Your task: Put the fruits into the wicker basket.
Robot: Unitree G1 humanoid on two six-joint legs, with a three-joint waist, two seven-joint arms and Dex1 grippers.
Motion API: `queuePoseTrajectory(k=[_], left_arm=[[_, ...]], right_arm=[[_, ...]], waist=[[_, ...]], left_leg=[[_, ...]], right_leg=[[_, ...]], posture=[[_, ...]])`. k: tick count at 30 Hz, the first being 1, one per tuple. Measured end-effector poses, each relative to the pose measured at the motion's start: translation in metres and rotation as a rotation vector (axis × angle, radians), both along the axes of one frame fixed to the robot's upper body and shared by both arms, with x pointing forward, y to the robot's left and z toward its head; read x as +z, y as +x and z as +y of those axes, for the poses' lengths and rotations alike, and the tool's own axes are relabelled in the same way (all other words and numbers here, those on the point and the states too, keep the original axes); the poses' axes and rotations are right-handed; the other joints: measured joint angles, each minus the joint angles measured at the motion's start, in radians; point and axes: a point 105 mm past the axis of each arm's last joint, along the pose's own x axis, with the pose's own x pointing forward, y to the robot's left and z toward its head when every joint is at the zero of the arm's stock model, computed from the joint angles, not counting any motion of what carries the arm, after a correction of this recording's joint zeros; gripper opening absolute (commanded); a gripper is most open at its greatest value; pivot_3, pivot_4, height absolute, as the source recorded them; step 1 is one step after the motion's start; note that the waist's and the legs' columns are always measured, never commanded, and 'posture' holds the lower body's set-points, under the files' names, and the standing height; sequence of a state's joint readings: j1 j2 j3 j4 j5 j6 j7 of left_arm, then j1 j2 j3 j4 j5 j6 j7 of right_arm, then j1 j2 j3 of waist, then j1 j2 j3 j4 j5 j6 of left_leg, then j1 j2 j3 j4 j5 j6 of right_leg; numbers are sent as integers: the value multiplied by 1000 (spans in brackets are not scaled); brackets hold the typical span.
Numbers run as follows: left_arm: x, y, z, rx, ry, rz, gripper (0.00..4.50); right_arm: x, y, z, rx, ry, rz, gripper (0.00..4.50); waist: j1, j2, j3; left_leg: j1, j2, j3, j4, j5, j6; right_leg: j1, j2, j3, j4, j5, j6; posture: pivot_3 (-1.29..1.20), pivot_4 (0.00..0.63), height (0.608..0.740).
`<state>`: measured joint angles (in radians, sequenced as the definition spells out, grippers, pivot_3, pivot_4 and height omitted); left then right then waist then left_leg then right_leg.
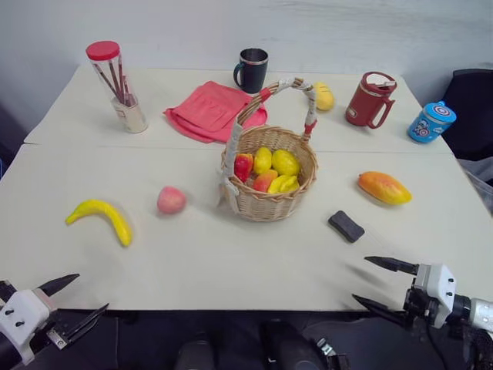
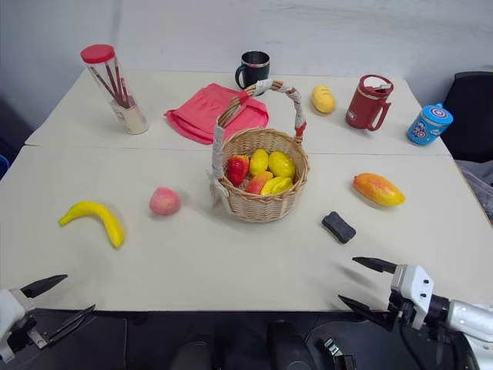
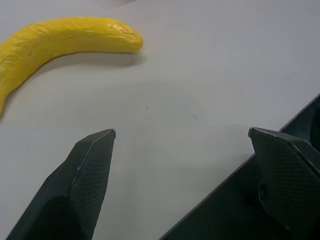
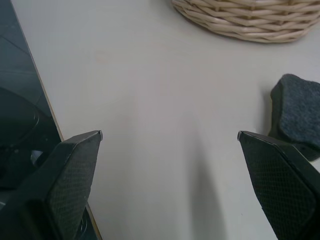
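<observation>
A round wicker basket [image 1: 269, 202] with a cloth-wrapped arched handle stands mid-table and holds several red and yellow fruits. To its left lie a pink-red peach [image 1: 171, 200] and, farther left, a curved yellow banana [image 1: 101, 216]. An orange-yellow mango [image 1: 384, 187] lies to the basket's right. My left gripper [image 1: 74, 301] hovers open at the table's near left edge, short of the banana [image 3: 60, 42]. At the near right edge my right gripper [image 1: 374, 280] is open and empty, pointing toward the basket [image 4: 250, 20].
A flat black block [image 1: 346, 226] lies between the basket and my right gripper. At the back stand a red-lidded jar of sticks [image 1: 115, 85], a pink cloth [image 1: 212, 110], a dark mug [image 1: 253, 70], a yellow fruit [image 1: 324, 95], a red mug [image 1: 370, 100] and a blue cup [image 1: 430, 122].
</observation>
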<state>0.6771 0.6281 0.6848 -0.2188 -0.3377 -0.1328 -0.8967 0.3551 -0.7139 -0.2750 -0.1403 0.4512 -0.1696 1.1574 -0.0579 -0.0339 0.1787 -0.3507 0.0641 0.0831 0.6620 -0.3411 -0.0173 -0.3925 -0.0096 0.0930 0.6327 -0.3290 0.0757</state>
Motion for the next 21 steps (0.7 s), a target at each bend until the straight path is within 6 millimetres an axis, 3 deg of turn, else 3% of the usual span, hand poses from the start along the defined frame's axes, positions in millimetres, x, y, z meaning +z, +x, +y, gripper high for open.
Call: queuePoseTrajectory(k=[5,14,19,21], left_arm=[[-1,7,-4,-1,-13,-20,4500],[3,12,-21,-55,-92,-25,4500],[21,31,-89,-337,-208,-2,4500],[32,43,-120,-449,-290,-3,4500]], right_arm=[[-3,1,10,24,31,4,4485],[0,8,11,-15,61,-29,4485],[16,15,7,-67,136,-8,4485],[36,36,-3,-125,108,-53,4485]], waist=[[1,0,0],[1,0,0],[6,2,0],[3,5,1]], left_leg=[[0,0,0,0,0,0],[0,0,-1,0,0,0],[0,0,0,0,1,0],[0,-1,2,2,2,1]], right_leg=[[0,-1,0,0,0,0],[0,0,-1,0,1,1],[1,-3,-3,1,1,2],[1,-4,-1,3,2,3]], posture=[[0,150,740],[0,150,740],[0,150,740],[0,150,740]])
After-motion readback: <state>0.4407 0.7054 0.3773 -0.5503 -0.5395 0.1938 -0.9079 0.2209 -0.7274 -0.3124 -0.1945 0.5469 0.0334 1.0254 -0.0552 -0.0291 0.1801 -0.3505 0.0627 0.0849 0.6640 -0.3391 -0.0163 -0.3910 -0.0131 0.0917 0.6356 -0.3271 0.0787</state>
